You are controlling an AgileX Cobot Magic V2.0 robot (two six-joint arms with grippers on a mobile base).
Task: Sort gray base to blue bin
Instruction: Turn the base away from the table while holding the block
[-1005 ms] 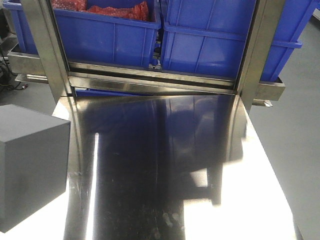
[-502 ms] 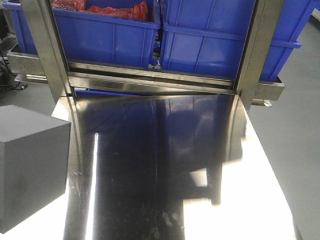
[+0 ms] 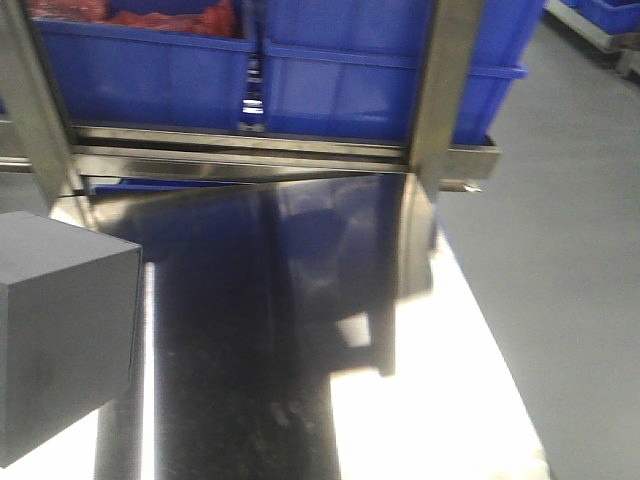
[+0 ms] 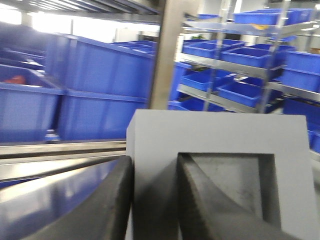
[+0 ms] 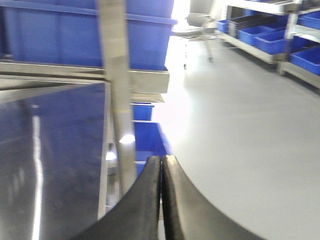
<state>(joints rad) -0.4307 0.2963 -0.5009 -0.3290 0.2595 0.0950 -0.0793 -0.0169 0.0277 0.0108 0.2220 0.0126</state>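
the gray base (image 3: 60, 340) is clamped by one wall in the left claw (image 4: 155, 167) at the left edge of the counter (image 3: 300, 350) — the right claw (image 5: 161, 167) is fully closed on nothing.

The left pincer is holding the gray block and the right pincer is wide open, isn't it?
Not quite. The right pincer is shut, its fingers pressed together on nothing, as the right wrist view shows. The left pincer does hold the gray block, one finger outside its wall and one in the recess.
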